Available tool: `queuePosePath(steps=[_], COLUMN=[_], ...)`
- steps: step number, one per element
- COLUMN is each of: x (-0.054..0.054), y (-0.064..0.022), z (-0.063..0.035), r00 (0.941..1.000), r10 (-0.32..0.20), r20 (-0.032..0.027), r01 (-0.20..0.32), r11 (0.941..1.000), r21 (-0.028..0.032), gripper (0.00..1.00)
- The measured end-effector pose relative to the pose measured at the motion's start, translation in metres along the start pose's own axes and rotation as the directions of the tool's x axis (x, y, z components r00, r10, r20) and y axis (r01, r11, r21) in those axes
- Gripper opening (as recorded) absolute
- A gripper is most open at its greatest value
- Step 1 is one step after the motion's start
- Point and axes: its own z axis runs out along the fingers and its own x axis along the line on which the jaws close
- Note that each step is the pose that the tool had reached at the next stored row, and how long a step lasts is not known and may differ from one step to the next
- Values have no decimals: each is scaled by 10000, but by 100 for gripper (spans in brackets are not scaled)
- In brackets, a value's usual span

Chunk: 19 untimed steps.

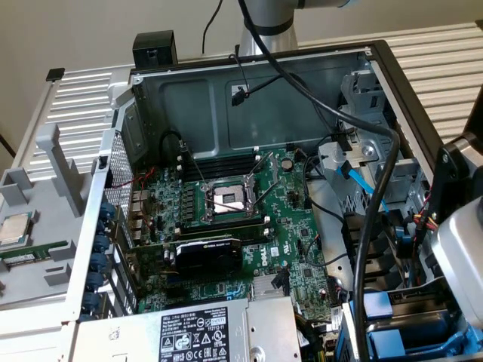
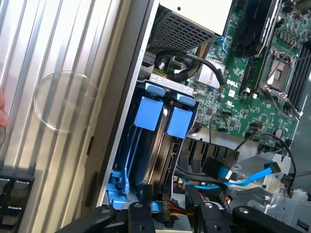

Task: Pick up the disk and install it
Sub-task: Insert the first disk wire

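The disk (image 2: 163,145) stands edge-on in the drive bay at the case's corner, a dark metal slab between bright blue carrier frames with two blue tabs (image 2: 148,112) on top. Its label is hidden. My gripper (image 2: 174,218) hangs just above the bay. The black fingers (image 2: 140,218) stand apart on either side of the carrier's end, and I see nothing gripped between them. In the exterior view the arm's wrist (image 1: 462,256) hangs over the blue carriers (image 1: 389,335) at the exterior view's lower right.
The open computer case holds the green motherboard (image 1: 234,219) and the grey power-supply box (image 1: 204,332). A blue flat cable (image 2: 243,177) and black cables (image 2: 194,63) run beside the bay. A small CPU chip (image 1: 15,228) lies outside in a grey holder tray.
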Motion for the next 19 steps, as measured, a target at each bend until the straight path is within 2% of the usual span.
queuePosePath(steps=[2, 5, 6, 14, 19], x=[8, 35, 47, 97, 134], y=[2, 9, 11, 9, 11], z=[6, 15, 13, 39, 41], r00=[10000, 9996, 9995, 9984, 9977], r10=[1, 10, 15, 34, 71], r20=[81, 269, 310, 572, 677], r01=[-2, -12, -16, -39, -74], r11=[10000, 10000, 10000, 10000, 10000], r21=[22, 55, 58, 89, 32], gripper=[40, 40, 40, 40, 40])
